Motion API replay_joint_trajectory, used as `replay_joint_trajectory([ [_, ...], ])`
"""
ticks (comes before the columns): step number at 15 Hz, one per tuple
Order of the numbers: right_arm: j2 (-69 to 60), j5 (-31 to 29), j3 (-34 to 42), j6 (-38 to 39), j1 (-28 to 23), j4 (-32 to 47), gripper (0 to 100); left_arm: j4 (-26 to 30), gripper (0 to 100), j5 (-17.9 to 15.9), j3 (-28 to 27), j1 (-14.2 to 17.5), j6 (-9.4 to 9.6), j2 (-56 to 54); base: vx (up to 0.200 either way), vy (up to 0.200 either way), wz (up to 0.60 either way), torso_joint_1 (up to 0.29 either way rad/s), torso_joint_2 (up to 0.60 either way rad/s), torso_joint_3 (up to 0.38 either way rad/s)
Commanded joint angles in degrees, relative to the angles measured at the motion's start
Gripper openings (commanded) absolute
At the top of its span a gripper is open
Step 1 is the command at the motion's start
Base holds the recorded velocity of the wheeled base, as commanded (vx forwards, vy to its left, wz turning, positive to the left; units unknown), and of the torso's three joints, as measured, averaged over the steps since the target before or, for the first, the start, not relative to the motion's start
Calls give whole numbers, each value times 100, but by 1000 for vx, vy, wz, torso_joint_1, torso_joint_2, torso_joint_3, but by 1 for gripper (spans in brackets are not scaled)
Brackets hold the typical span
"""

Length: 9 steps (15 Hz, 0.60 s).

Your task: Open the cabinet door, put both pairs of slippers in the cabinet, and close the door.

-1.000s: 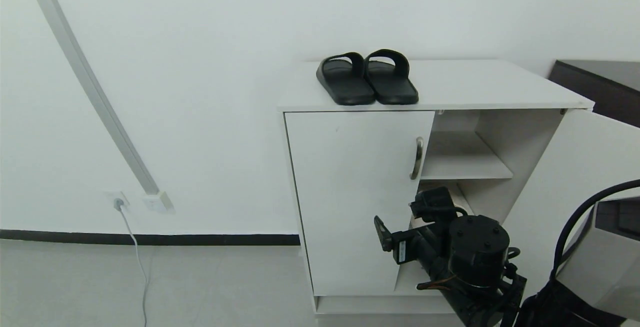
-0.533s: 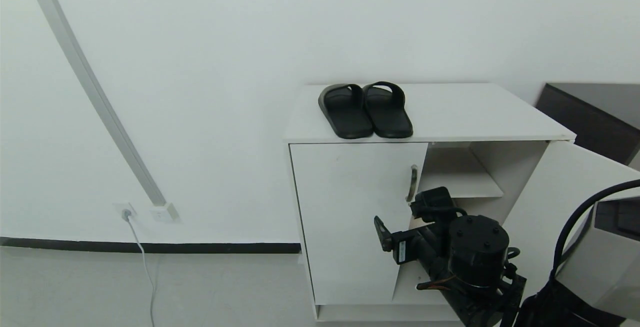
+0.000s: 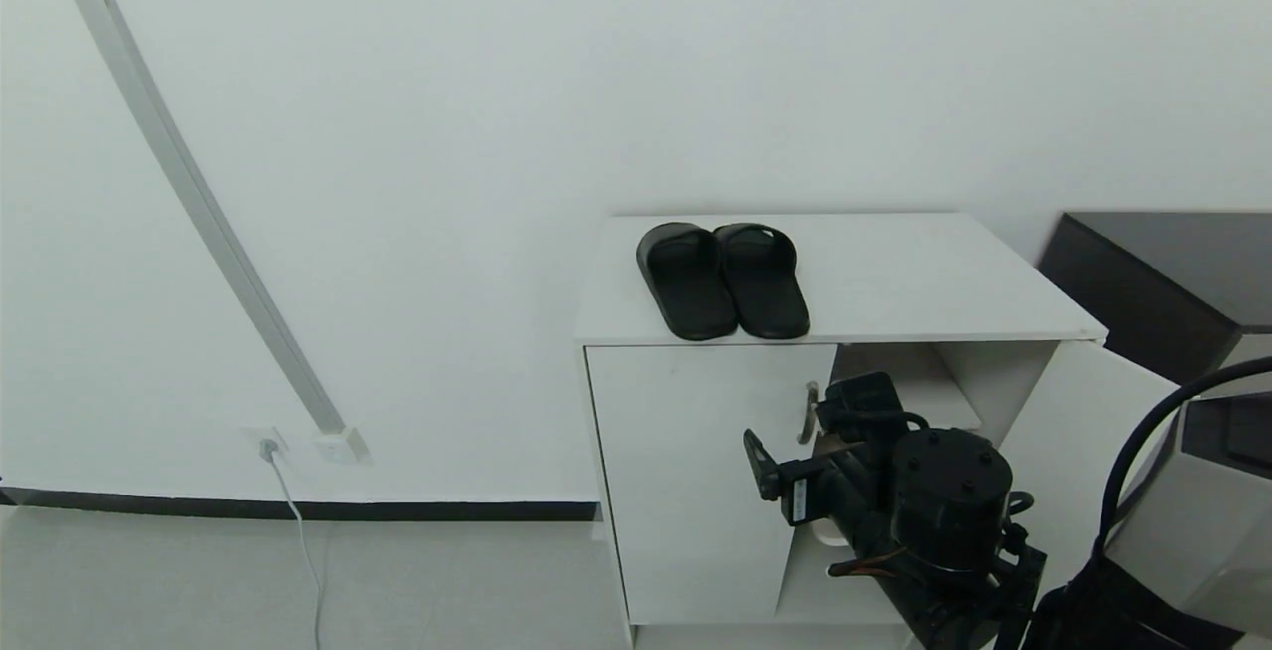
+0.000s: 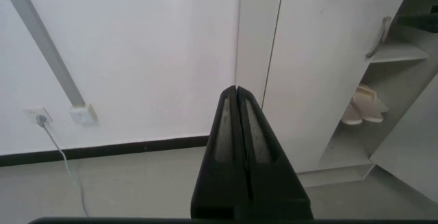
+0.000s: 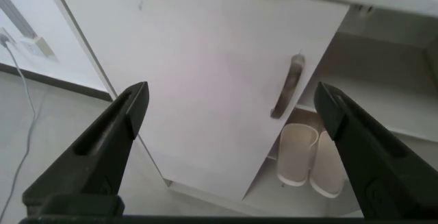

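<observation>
Cabinet (image 3: pixel 894 272): standing against the white wall, its left door (image 3: pixel 696 471) sitting shut and its right door (image 3: pixel 1083 431) hanging open toward the robot's right.
Open room: bare floor (image 3: pixel 149 580) stretching away on the cabinet's left, while a dark unit (image 3: pixel 1153 272) is crowding its right side, near the open door's edge.
Black slippers (image 3: pixel 722 279): lying side by side on the cabinet top, heels reaching its front edge above the shut door.
White slippers (image 5: pixel 311 159): sitting as a pair inside, beneath the shelf (image 5: pixel 383 80), behind the open side.
Right gripper (image 5: pixel 230 94): hovering low before the shut door, fingers spreading wide, facing the handle (image 3: pixel 810 412) and apart from it.
Left gripper (image 4: pixel 237 97): pointing toward the cabinet's left side from well back, fingers pressing together with nothing between them.
</observation>
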Motion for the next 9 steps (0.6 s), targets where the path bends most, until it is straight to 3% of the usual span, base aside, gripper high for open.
replay_joint_trajectory([
  [1,9,-1,-9,0,2,-2,100,0,0,1,1,0,4,7,0,0,0,251,-579,-334],
  [5,44,-1,0,0,2,-19,100,0,0,1,1,0,4,7,0,0,0,267,-592,-333],
  [9,44,-1,-9,0,11,-11,100,0,0,1,1,0,4,7,0,0,0,195,-429,-229],
])
